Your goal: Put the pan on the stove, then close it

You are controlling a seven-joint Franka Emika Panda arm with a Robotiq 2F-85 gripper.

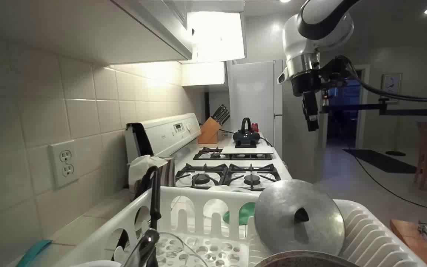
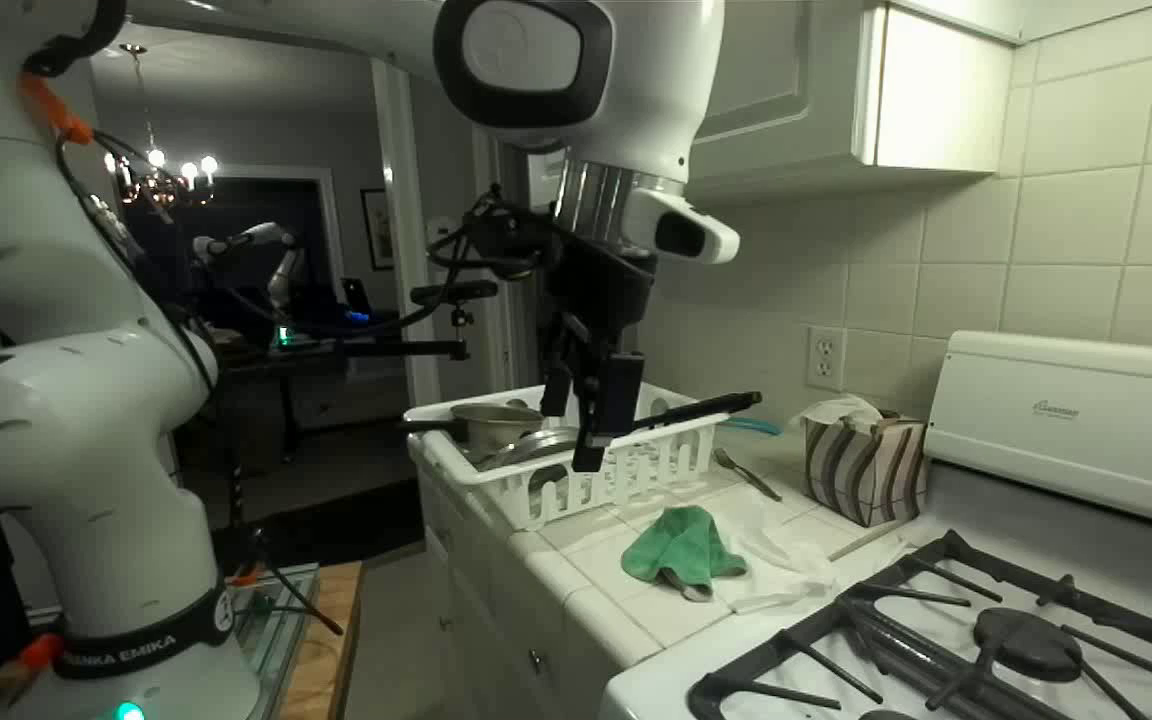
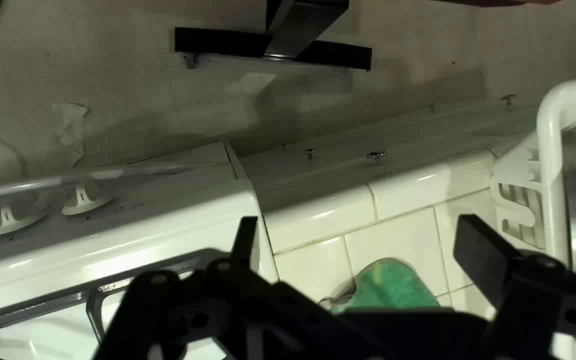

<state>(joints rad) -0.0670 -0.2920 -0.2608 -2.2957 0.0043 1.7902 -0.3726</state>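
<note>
In an ext. view, round grey metal pan [image 2: 501, 436] is noted frame-L. of & beyond black two-finger gripper [image 2: 573, 432], jaws spread, nil held.

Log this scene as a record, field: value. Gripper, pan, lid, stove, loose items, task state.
gripper: open, up in the air, holding nothing
pan: in the white dish rack
lid: metal, tilted in the same rack, off the pan; contact between them unclear
stove: white; flat white board over part of its far end
green cloth: on the counter, between rack and stove
striped tissue box: on the counter, near the stove's back panel
task state: pan not yet on stove, not covered
</note>
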